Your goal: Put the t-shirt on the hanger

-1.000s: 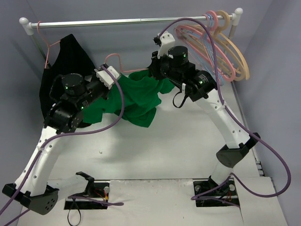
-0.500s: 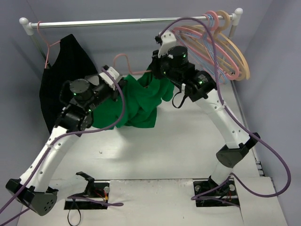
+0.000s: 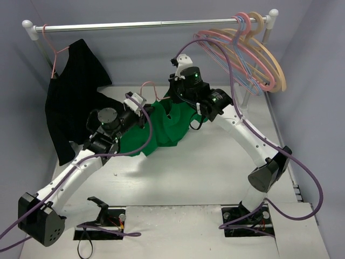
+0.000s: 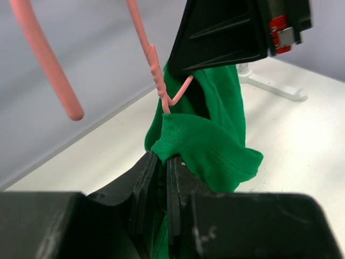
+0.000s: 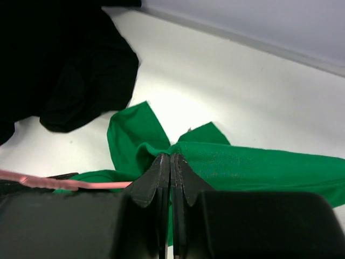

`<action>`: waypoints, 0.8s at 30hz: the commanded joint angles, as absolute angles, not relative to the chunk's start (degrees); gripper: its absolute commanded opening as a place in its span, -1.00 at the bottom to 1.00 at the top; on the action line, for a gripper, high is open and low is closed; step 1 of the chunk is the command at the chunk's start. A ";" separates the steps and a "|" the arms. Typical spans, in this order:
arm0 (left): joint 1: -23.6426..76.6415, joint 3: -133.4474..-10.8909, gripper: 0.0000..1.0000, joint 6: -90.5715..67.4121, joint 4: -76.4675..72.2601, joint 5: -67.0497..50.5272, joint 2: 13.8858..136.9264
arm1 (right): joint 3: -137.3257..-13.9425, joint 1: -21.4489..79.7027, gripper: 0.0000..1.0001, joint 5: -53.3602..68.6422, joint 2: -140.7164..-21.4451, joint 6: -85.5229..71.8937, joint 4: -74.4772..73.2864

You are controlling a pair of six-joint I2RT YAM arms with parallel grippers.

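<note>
The green t-shirt (image 3: 161,129) hangs bunched between both grippers, low over the white table. My left gripper (image 3: 146,110) is shut on its ribbed collar (image 4: 183,137), right under the twisted neck of the pink hanger (image 4: 156,75). The hanger's hook (image 3: 149,85) sticks up behind the shirt. My right gripper (image 3: 172,100) is shut on a fold of the green t-shirt (image 5: 242,162), and the hanger's pink wire (image 5: 59,183) runs off to the left of its jaws. Most of the hanger's triangle is hidden inside the cloth.
A black garment (image 3: 75,97) hangs on another pink hanger at the left end of the rail (image 3: 145,24), its hem on the table (image 5: 70,70). Tan, pink and blue hangers (image 3: 253,48) crowd the rail's right end. A rack foot (image 4: 269,83) lies on the table.
Both arms have come down and toward the near side, the left one also swinging right. The t-shirt and hanger have dropped with them a little.
</note>
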State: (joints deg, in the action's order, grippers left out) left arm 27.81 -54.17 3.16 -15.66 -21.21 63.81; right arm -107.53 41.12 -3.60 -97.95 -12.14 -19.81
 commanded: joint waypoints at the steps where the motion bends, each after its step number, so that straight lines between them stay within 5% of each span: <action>1: 28.30 -51.96 -1.00 -1.47 -31.62 -23.55 59.95 | -105.03 40.61 -1.00 -0.45 -95.01 -13.10 -13.62; 13: 28.21 -38.41 -1.00 -8.16 -43.93 -22.33 55.55 | -105.03 38.94 -0.88 8.08 -95.71 -9.58 -17.49; 24: 26.72 -32.52 -1.00 -15.11 -51.94 -20.65 57.48 | -115.48 34.11 0.10 15.19 -96.42 -2.55 -26.45</action>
State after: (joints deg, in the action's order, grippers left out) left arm 27.53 -31.05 -11.03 -40.36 -20.93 57.47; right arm -110.54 36.10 11.33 -98.04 -5.28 -26.85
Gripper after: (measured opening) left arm 0.109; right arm 0.529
